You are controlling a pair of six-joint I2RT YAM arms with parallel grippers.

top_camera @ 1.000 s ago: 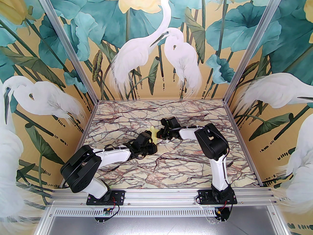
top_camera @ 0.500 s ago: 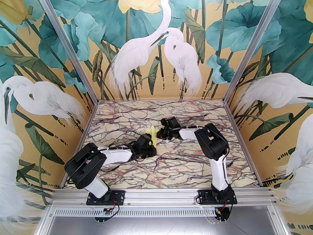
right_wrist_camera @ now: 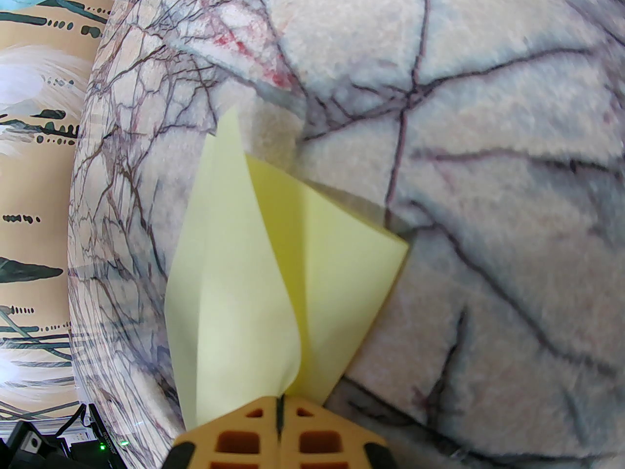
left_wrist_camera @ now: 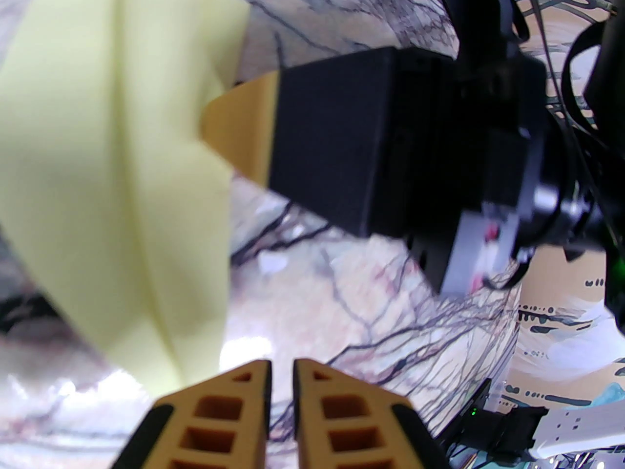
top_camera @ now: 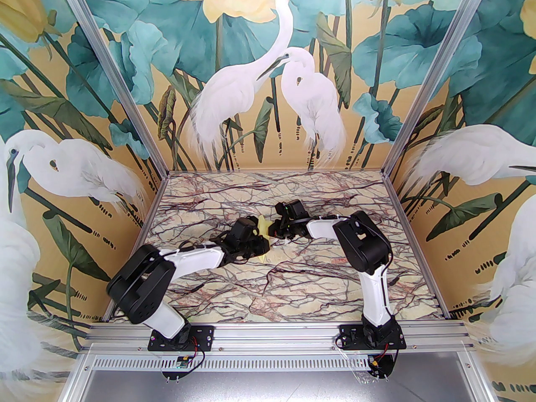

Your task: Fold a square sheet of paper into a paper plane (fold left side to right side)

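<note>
While my right gripper (right_wrist_camera: 279, 401) clamps the pale yellow folded paper dart (right_wrist_camera: 273, 271), my left gripper (left_wrist_camera: 281, 364) hovers alongside, barely parted, empty. Late creasing, I judge; next, pinch the ridge.

Table (top_camera: 268, 295): marble-patterned top, cream with dark purple and reddish veins. Walls (top_camera: 234, 99) stood on three sides, painted with white herons, teal leaves and pale yellow flowers. Aluminium posts (top_camera: 125, 86) rose at the back corners; an aluminium rail (top_camera: 272, 335) ran along the near edge. A small white scrap (left_wrist_camera: 272, 262) lay on the table.
</note>
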